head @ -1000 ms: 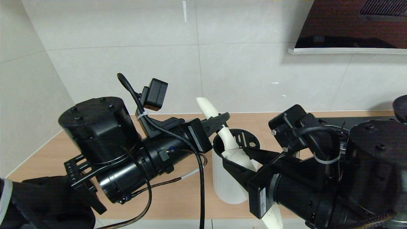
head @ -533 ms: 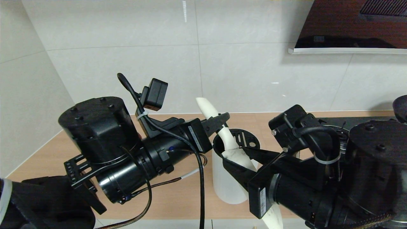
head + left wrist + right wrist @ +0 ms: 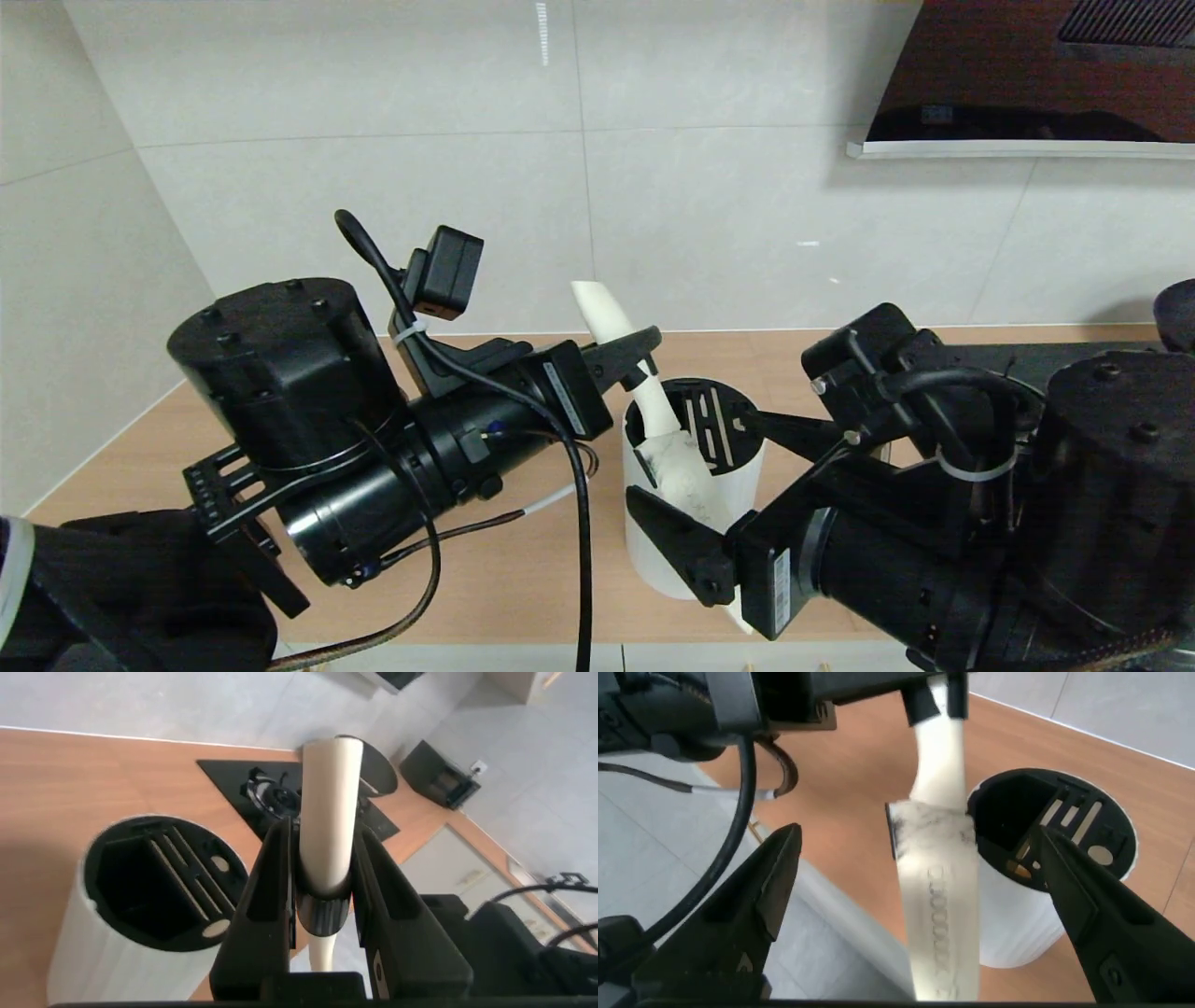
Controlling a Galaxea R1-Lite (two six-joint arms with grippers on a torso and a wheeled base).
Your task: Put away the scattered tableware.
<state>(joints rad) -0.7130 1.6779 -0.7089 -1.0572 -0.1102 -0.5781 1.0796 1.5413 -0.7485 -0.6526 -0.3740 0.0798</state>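
My left gripper [image 3: 637, 348] is shut on the handle of a white knife [image 3: 605, 313], held tilted above the counter. Its marbled blade [image 3: 678, 464] hangs down against the near side of the white cylindrical utensil holder [image 3: 693, 551]. In the left wrist view the handle [image 3: 327, 784] sits clamped between the fingers [image 3: 277, 882]. My right gripper [image 3: 700, 459] is open, its fingers spread on either side of the blade and holder without touching. The right wrist view shows the blade [image 3: 941, 915] hanging beside the holder [image 3: 1106, 868], between the spread fingers [image 3: 775, 882].
The holder's black insert [image 3: 708, 420] has slots. A black cooktop [image 3: 1018, 357] lies at the back right on the wooden counter [image 3: 523, 579], under a range hood [image 3: 1027, 84]. Tiled wall runs behind and on the left. The counter's front edge is close.
My right gripper has opened and let go of the knife blade, its fingers now spread wide. The left gripper has shifted the knife slightly.
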